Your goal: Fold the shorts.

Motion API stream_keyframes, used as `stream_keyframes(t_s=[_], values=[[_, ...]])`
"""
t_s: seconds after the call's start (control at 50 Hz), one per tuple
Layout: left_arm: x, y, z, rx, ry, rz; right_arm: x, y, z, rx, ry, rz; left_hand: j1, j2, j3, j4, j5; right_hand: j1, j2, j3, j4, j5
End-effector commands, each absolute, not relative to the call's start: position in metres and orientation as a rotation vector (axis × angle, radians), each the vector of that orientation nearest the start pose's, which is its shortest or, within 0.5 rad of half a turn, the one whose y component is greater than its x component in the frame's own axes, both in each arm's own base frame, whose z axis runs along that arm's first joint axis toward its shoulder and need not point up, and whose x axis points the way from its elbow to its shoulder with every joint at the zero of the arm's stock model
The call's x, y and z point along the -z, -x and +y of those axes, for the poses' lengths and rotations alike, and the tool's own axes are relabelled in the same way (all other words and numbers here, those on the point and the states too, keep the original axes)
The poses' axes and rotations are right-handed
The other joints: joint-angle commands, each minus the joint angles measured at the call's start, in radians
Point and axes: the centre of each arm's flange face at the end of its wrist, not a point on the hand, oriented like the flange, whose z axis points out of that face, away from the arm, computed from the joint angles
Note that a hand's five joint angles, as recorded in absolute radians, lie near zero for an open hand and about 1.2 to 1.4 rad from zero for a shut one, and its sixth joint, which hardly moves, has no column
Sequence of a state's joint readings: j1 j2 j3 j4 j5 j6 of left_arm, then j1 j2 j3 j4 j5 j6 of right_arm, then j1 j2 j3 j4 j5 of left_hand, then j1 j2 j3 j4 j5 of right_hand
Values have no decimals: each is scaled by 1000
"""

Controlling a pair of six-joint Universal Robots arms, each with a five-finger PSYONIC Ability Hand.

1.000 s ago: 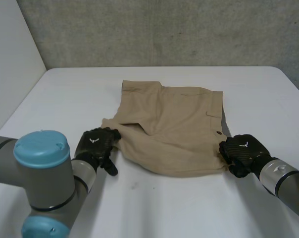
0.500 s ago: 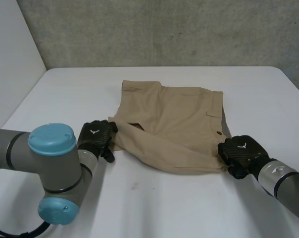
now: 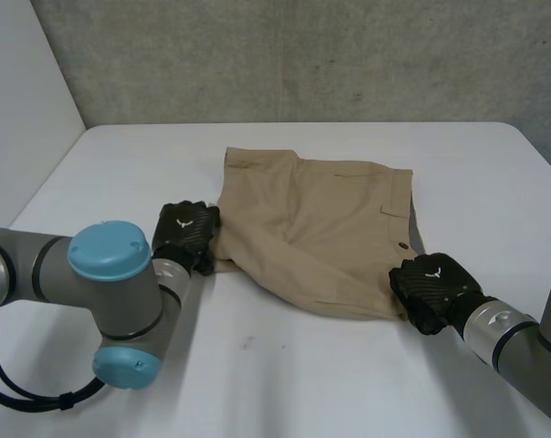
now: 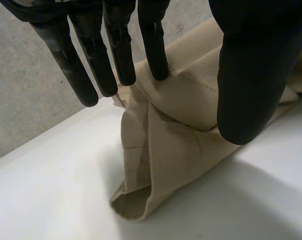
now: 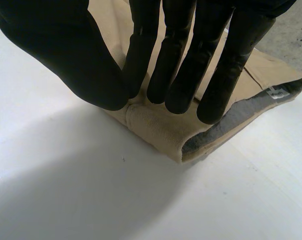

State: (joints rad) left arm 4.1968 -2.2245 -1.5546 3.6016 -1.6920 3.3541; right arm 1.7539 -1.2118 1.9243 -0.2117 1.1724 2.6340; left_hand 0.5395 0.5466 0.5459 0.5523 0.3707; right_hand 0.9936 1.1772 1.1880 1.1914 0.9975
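Tan shorts (image 3: 321, 228) lie folded in the middle of the white table (image 3: 285, 383), waistband to the right with its grey lining showing. My left hand (image 3: 186, 234) is at the shorts' left edge, on a leg hem. In the left wrist view a raised fold of the shorts (image 4: 166, 150) sits between the fingers (image 4: 158, 65) and the thumb (image 4: 246, 90), which pinch it. My right hand (image 3: 432, 290) is at the near right corner. There the thumb (image 5: 66, 55) and fingers (image 5: 183, 75) pinch the waistband corner (image 5: 156, 130).
A grey concrete wall (image 3: 303, 55) runs behind the table's far edge, and a white wall (image 3: 20, 109) stands at the left. Bare tabletop lies in front of the shorts and on both sides.
My left hand has moved away from me to the shorts' left edge, its fingers closing on the cloth. The right hand has drawn the near right corner slightly left.
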Motion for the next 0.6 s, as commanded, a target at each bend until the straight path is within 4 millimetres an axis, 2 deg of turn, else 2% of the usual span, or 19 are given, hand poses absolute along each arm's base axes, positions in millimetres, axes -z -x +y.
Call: stream_keyframes(t_s=[0.02, 0.16, 0.24, 0.32, 0.38, 0.42, 0.56, 0.6], values=[[-119, 308, -288, 2107, -774, 2361, -125, -215, -246, 1555, 1133, 2261, 173, 166, 166, 160, 167, 403, 219, 208, 205, 224], [-107, 311, -293, 2084, -779, 2374, -125, -215, -246, 1555, 1139, 2261, 302, 295, 295, 289, 296, 403, 219, 208, 205, 224], [-104, 311, -298, 2084, -776, 2375, -125, -215, -246, 1555, 1139, 2263, 815, 808, 808, 802, 809, 403, 219, 208, 205, 224], [-107, 309, -294, 2059, -808, 2402, -125, -214, -247, 1555, 1136, 2265, 857, 850, 850, 844, 851, 403, 219, 208, 205, 224], [-136, 304, -283, 2037, -834, 2432, -125, -214, -247, 1555, 1134, 2267, 857, 850, 850, 844, 851, 403, 219, 208, 205, 224], [-150, 296, -264, 1944, -884, 2494, -125, -214, -246, 1549, 1132, 2272, 857, 850, 850, 844, 851, 403, 219, 208, 205, 224], [-171, 270, -210, 1639, -1014, 2663, -127, -213, -244, 1521, 1125, 2290, 857, 850, 850, 844, 851, 403, 219, 208, 205, 224], [-174, 265, -201, 1581, -1023, 2689, -129, -213, -243, 1523, 1123, 2289, 857, 850, 850, 844, 851, 403, 219, 208, 205, 224]])
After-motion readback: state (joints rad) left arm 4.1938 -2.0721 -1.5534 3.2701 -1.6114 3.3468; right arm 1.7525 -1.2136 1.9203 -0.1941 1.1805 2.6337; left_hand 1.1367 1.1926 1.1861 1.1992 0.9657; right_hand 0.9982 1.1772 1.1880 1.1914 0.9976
